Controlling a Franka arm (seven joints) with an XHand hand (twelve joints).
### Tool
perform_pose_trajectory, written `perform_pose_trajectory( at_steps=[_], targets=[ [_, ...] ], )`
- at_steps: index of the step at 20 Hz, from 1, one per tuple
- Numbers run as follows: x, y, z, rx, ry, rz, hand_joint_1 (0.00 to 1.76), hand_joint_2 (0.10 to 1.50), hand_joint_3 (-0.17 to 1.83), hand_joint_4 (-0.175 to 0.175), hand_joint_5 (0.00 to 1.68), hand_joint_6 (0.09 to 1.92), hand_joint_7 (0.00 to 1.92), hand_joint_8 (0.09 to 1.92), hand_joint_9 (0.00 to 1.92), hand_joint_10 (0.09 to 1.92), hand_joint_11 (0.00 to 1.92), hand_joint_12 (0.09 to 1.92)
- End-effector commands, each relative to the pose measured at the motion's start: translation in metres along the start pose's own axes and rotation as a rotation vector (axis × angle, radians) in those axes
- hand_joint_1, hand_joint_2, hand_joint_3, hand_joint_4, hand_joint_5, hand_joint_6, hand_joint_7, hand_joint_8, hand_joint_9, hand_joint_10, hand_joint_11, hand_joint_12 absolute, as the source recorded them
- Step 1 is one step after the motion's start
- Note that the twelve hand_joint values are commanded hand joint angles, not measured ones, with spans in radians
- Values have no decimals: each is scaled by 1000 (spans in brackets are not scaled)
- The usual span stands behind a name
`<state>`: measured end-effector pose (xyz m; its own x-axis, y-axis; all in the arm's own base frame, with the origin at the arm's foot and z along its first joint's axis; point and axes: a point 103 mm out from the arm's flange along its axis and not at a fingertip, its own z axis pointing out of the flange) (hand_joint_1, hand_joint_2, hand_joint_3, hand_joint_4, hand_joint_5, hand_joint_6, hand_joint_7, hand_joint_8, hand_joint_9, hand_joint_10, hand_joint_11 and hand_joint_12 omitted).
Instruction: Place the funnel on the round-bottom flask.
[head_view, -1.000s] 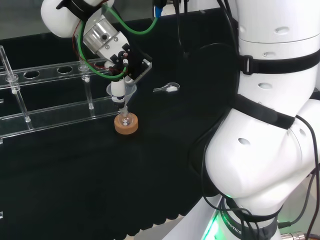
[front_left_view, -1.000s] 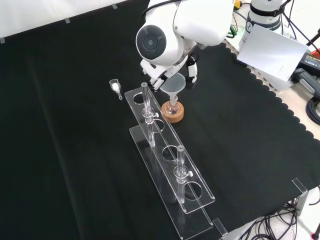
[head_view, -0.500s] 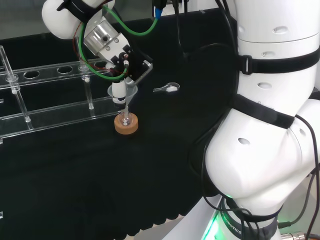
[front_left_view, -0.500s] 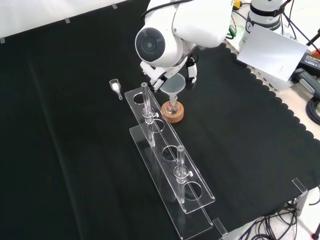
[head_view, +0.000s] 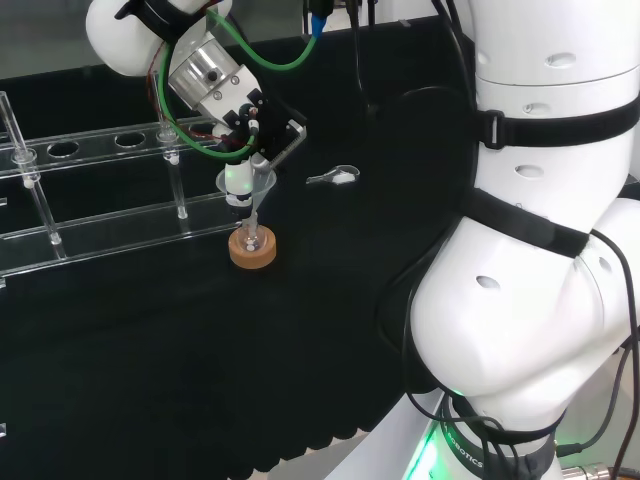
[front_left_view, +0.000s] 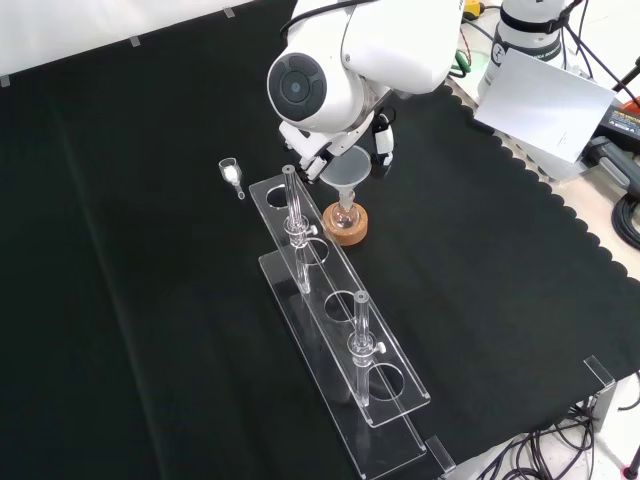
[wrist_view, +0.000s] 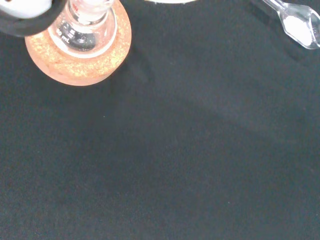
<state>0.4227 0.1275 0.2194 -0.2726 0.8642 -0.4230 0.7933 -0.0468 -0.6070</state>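
A clear funnel hangs with its stem down in the neck of the small round-bottom flask. The flask sits upright on a cork ring. The hand is right above, a white fingertip at the funnel's rim, pinching it. In the front view dark fingers flank the funnel under the arm's white link. The wrist view looks down on the flask, with a black and white finger beside it.
A long clear rack with upright tubes stands left of the flask in the head view, just in front of it in the front view. A small clear scoop with white powder lies on the cloth nearby.
The hand and wrist have barely moved in the head view. The funnel stays over the flask's neck; flask and cork ring have not moved.
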Motion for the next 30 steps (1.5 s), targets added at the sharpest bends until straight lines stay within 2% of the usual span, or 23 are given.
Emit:
perform_pose_trajectory(
  at_steps=[1, 11, 17, 21, 26, 30],
  targets=[
    [1, 0, 0, 4, -6, 3, 771, 672, 594, -45, 537, 780, 700, 729, 1051, 451, 582, 1302],
    [1, 3, 1, 29, -9, -1, 765, 667, 590, -49, 503, 773, 684, 733, 1039, 457, 577, 1302],
    [1, 2, 2, 21, -22, -12, 743, 647, 579, -57, 419, 736, 662, 738, 1019, 462, 566, 1304],
    [-2, 4, 7, 25, -22, -36, 714, 629, 551, -65, 371, 594, 617, 773, 969, 514, 552, 1322],
    [-2, 2, 7, 23, -23, -51, 656, 629, 499, -72, 324, 294, 565, 791, 916, 562, 531, 1337],
    [-1, 1, 5, 20, -30, -49, 625, 628, 482, -73, 304, 211, 546, 789, 898, 568, 522, 1342]
  ],
)
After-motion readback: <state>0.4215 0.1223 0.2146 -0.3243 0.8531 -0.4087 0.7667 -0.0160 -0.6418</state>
